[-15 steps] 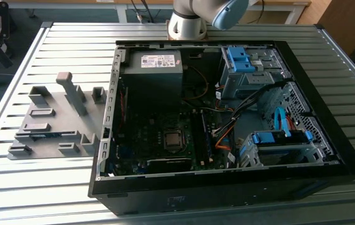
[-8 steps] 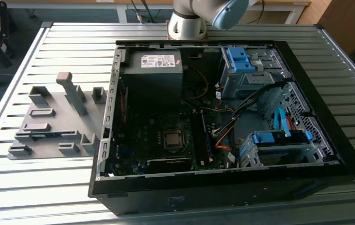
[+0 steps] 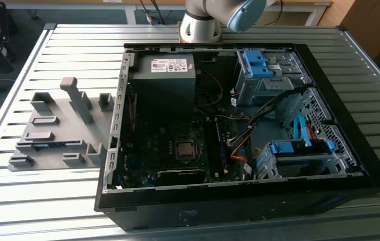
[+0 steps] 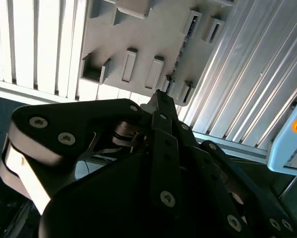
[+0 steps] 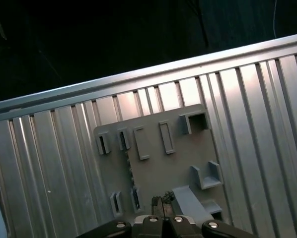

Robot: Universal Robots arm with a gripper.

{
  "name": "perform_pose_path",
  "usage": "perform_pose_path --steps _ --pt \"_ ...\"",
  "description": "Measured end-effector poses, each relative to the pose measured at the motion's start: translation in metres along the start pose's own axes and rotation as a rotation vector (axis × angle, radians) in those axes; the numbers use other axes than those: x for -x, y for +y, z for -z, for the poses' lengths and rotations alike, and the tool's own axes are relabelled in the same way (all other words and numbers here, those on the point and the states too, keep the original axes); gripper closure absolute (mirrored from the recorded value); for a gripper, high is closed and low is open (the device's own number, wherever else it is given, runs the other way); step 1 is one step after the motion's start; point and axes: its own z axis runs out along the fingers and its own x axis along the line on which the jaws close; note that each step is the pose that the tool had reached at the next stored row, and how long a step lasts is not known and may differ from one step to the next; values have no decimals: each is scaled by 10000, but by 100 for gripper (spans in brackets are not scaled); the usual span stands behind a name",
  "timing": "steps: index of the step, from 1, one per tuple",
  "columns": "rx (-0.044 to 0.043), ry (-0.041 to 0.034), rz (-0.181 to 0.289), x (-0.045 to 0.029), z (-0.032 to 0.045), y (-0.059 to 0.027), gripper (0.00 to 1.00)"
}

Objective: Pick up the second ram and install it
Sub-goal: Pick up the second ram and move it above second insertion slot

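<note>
The second ram (image 3: 49, 145) is a thin dark stick standing on edge in the slotted blocks of a grey holder plate (image 3: 62, 120), at the exterior view's left of the open computer case (image 3: 243, 193). Both wrist views look down on that plate (image 5: 158, 173) (image 4: 153, 34). There the ram (image 5: 129, 171) (image 4: 177, 62) shows as a narrow dark edge between pairs of slotted blocks. My gripper (image 5: 161, 202) (image 4: 158, 96) hangs well above the plate, over the ram's side of it. It is shut, with nothing between its fingers.
The case lies on its side on a slatted metal table (image 3: 350, 55), with the motherboard (image 3: 169, 145), power supply (image 3: 166, 68), blue drive cages (image 3: 297, 150) and loose cables exposed. A tall grey post (image 3: 76, 98) stands on the holder plate. The arm's base (image 3: 200, 25) is behind the case.
</note>
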Motion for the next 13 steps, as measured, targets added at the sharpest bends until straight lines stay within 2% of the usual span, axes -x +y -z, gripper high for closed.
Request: perform_pose_path --steps 6,11,12,13 --pt "23 5 921 -10 -22 -1 89" --pt "24 4 955 -34 -55 7 89" --pt "25 6 956 -36 -64 6 83" --pt "24 5 956 -40 -75 5 83"
